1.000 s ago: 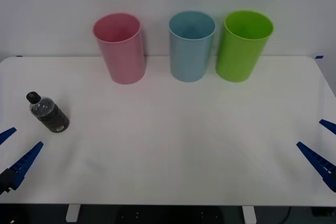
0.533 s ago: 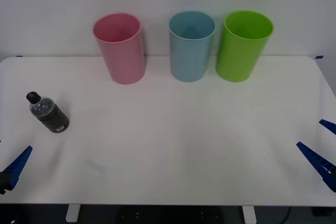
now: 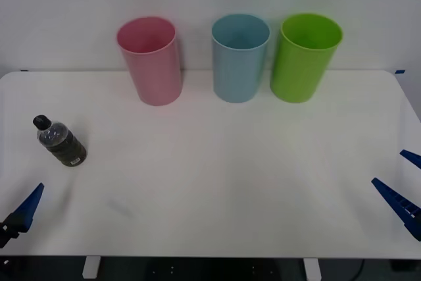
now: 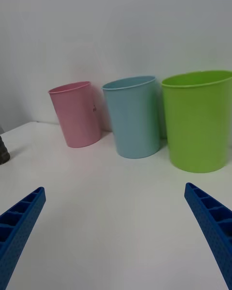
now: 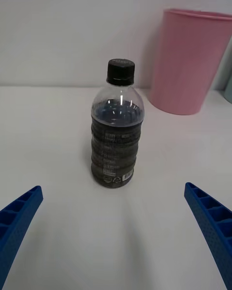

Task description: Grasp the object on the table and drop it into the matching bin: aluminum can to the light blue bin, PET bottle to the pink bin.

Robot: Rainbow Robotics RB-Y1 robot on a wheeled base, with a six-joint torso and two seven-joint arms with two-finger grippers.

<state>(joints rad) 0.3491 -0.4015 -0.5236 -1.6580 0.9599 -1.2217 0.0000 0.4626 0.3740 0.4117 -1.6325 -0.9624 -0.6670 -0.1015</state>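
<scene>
The PET bottle (image 3: 60, 141) stands upright on the left part of the white table (image 3: 217, 182); it is clear, with dark contents and a black cap. In the left wrist view the bottle (image 5: 117, 130) is centred ahead of my open left gripper (image 5: 112, 188), a short way off and untouched. One left finger (image 3: 29, 203) shows at the table's near-left corner. The pink bin (image 3: 152, 60) and the light blue bin (image 3: 240, 57) stand at the back. Over the table's right edge my right gripper (image 3: 389, 168) waits open and holds nothing.
A lime green bin (image 3: 304, 57) stands to the right of the light blue one; the three form a row along the back wall. The pink bin (image 5: 188, 63) rises behind the bottle. A wide stretch of bare tabletop lies between the bottle and the bins.
My left gripper has drawn back toward the table's near-left corner, so one of its fingers has left the front view. The bottle and the right arm have not moved.
</scene>
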